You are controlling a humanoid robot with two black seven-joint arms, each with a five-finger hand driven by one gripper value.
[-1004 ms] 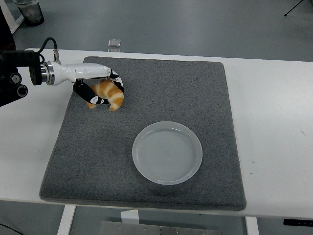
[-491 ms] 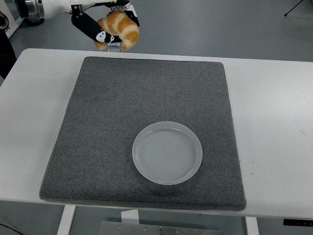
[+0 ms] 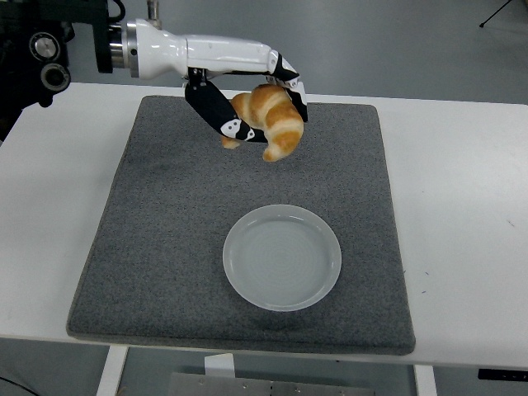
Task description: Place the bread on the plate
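Observation:
A golden-brown croissant (image 3: 271, 120) hangs in the air above the far middle of the grey mat (image 3: 165, 231). My left hand (image 3: 256, 107) is shut on it, black fingers curled around its upper and left side, with the white forearm reaching in from the upper left. The pale round plate (image 3: 282, 256) lies on the mat nearer to me, below and slightly right of the croissant, with nothing on it. My right arm does not show.
The mat lies on a white table (image 3: 462, 206) with bare surface to the right and left. A small clear item (image 3: 192, 75) sits at the table's far edge, partly behind my arm.
My left hand has carried the croissant up off the mat's far left, then rightward and closer to the camera, so it now hangs above the mat's far middle.

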